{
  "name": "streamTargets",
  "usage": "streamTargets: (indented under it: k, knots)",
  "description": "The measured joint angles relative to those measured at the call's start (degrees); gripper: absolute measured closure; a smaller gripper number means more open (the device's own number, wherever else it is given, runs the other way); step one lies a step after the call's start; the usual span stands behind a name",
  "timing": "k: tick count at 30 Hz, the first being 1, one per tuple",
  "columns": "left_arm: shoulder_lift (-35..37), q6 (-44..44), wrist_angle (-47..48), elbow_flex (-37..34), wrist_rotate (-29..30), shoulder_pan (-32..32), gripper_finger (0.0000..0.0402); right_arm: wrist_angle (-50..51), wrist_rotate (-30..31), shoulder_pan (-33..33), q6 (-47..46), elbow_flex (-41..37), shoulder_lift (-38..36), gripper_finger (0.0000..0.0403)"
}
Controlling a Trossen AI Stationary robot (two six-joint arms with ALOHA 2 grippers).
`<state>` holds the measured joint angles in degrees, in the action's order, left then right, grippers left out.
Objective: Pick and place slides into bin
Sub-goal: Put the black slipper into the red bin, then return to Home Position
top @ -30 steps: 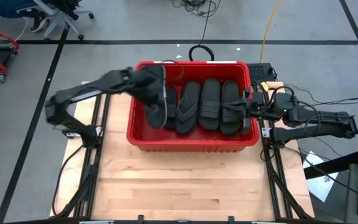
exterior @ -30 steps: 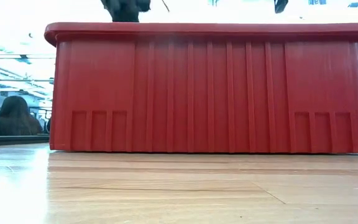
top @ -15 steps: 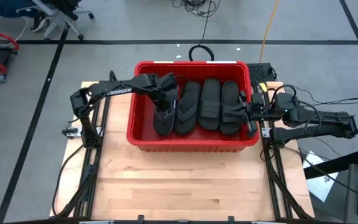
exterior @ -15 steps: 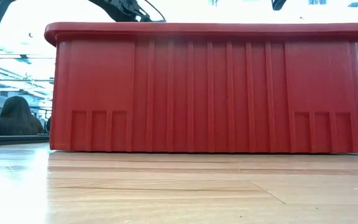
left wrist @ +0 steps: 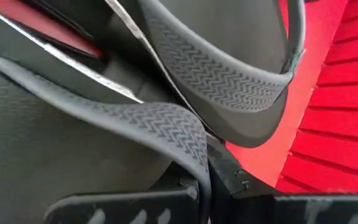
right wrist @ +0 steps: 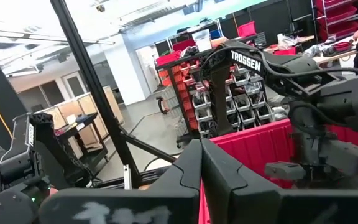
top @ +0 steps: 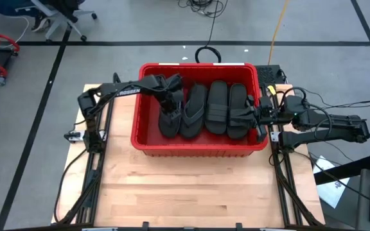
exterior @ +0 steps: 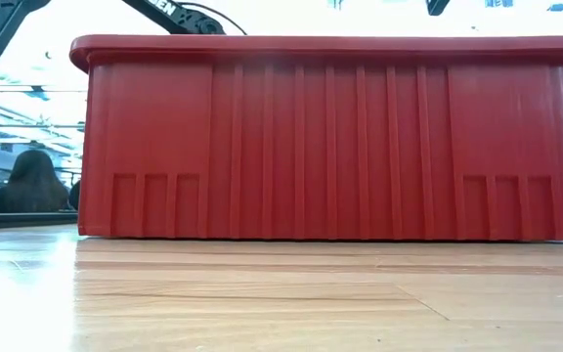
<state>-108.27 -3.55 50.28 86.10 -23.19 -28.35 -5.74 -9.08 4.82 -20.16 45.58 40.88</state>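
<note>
my left gripper point(top: 169, 102), jaws pinched on a thong slide point(top: 170, 120), is lowering it by the bin's point(top: 198, 147) left wall beside the slides point(top: 218, 107) already inside, my right gripper point(top: 257, 115) shut at the right rim, so little seems left.

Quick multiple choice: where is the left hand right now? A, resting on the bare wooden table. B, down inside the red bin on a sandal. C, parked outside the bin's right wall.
B: in the high view the left hand reaches into the bin, shut on the leftmost sandal.
</note>
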Motion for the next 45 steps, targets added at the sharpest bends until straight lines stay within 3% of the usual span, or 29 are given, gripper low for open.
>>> streamTargets:
  k: [7,12,14,19,25,29,38,45]
  knots:
    - [-0.27,-0.96,-0.91,-0.79,-0.32,0.04,0.0397,0.35,-0.02,0.00,1.69,0.00,0.00,0.0403]
    - [0.88,-2.33,-0.80,-0.64,-2.69,0.04,0.0363,0.42,-0.04,0.00,1.77,0.00,0.02,0.0403]
    - [0.90,-0.22,-0.86,-0.63,-5.70,0.29,0.0343,0.42,-0.02,0.00,1.80,0.00,0.02,0.0403]
    - [0.90,-0.71,-0.93,-0.63,-6.34,0.84,0.0273,0.42,-0.04,0.00,3.00,0.00,0.02,0.0403]
    - [0.90,-4.57,-1.01,-0.63,-2.01,0.70,0.0182,0.68,-0.17,0.00,2.91,0.00,0.01,0.0403]
    - [0.90,-4.52,-0.84,-0.63,-1.85,0.64,0.0143,1.34,-0.20,0.00,2.89,0.00,0.02,0.0403]
    - [1.36,-5.71,-0.08,0.83,-2.15,0.65,0.0104,4.33,-0.22,-0.02,2.86,0.00,0.02,0.0403]
    - [1.87,4.29,1.33,5.88,3.22,0.65,0.0082,4.29,-0.23,-0.04,2.73,0.00,0.01,0.0403]
